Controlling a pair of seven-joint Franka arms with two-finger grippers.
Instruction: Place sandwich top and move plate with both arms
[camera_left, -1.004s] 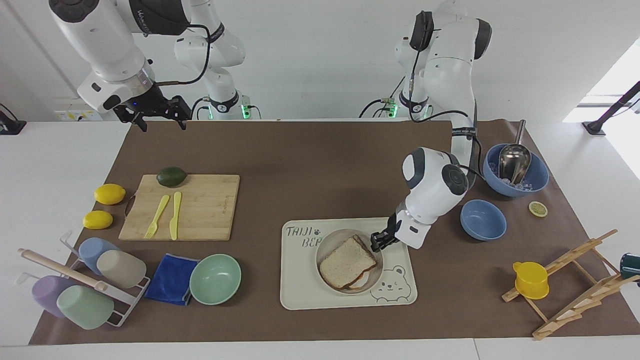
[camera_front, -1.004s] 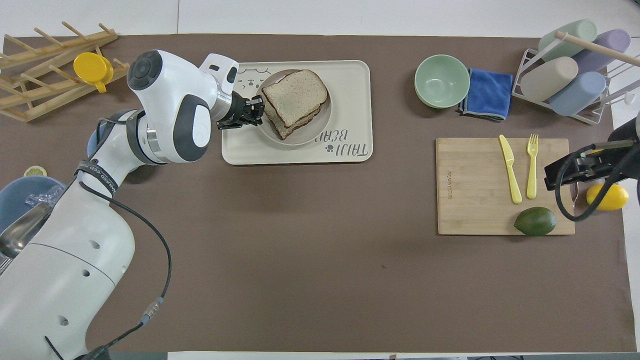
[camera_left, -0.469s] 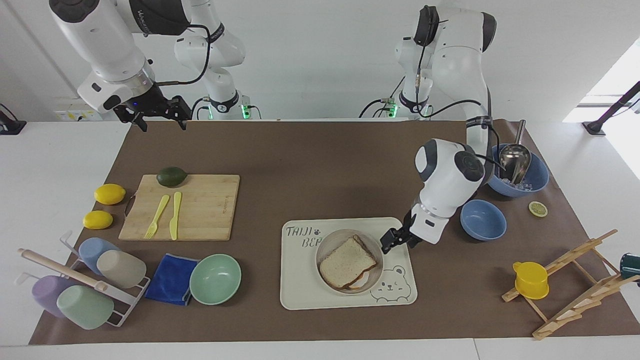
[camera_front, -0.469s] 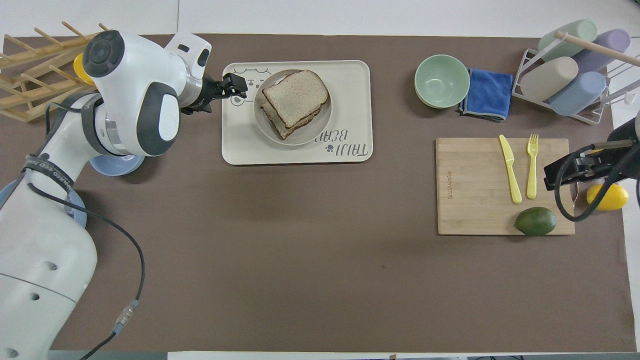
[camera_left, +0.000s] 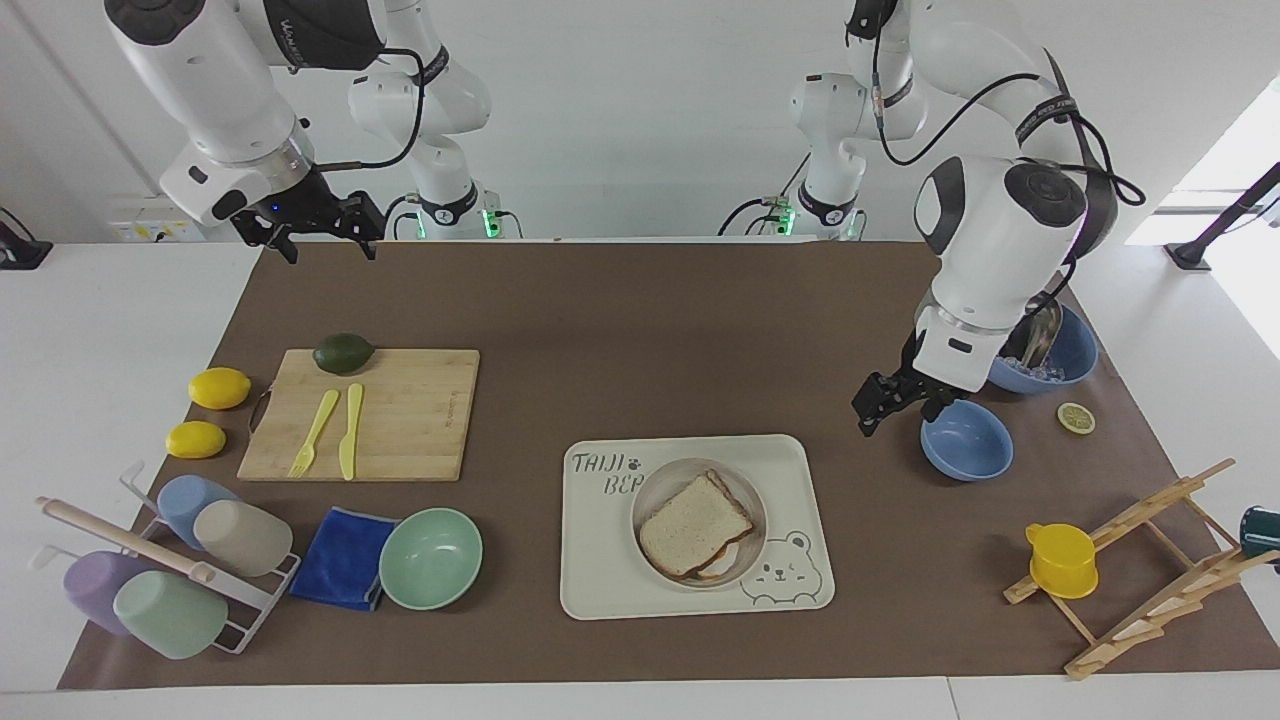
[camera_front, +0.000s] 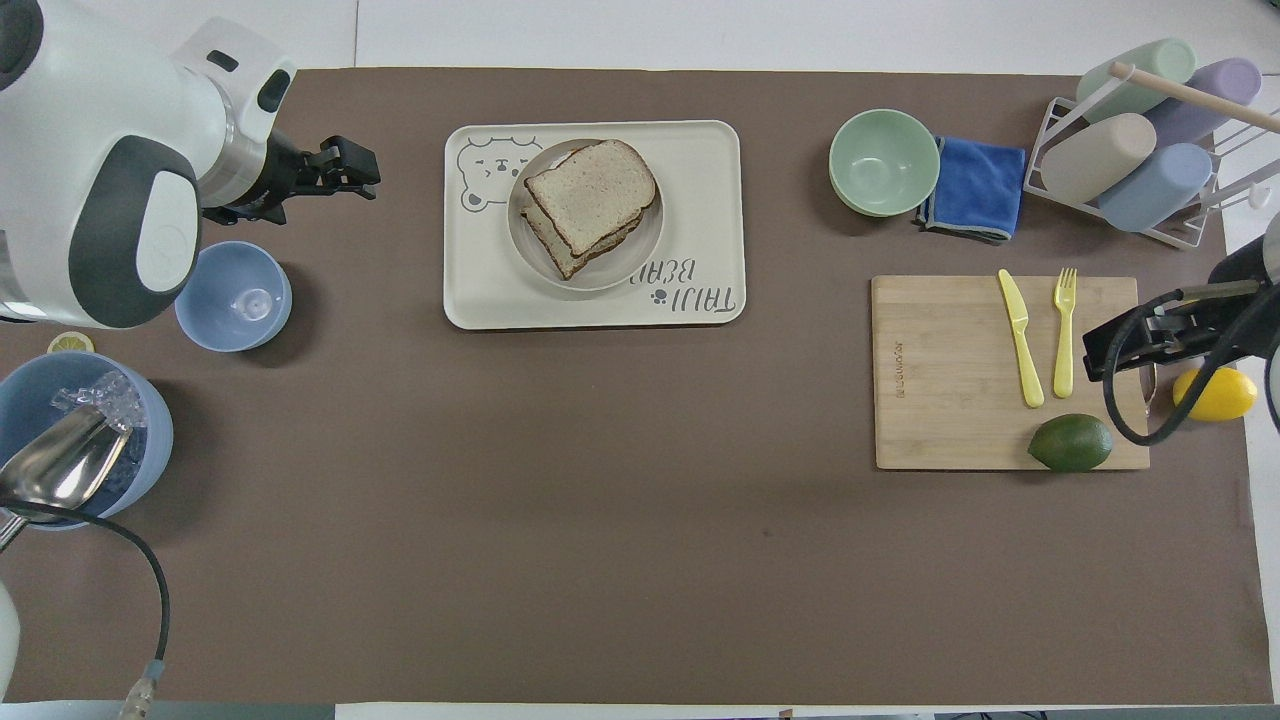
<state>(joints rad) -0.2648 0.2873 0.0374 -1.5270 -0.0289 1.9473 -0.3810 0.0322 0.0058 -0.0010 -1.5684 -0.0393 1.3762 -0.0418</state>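
Bread (camera_left: 694, 522) sits on the plate (camera_left: 646, 500) in the tray (camera_left: 600, 560). My left gripper (camera_left: 897, 405) and right gripper (camera_left: 318, 236) hang open, empty. Plate looks stiff and slick: pinch its rim.

The sandwich top (camera_left: 694, 522) is seen stacked on a lower slice on the plate (camera_left: 651, 500), which is set in the tray (camera_left: 600, 590) at mid-table; a cutting board (camera_left: 420, 440) is placed toward the right arm's end, a small bowl (camera_left: 966, 440) toward the left arm's
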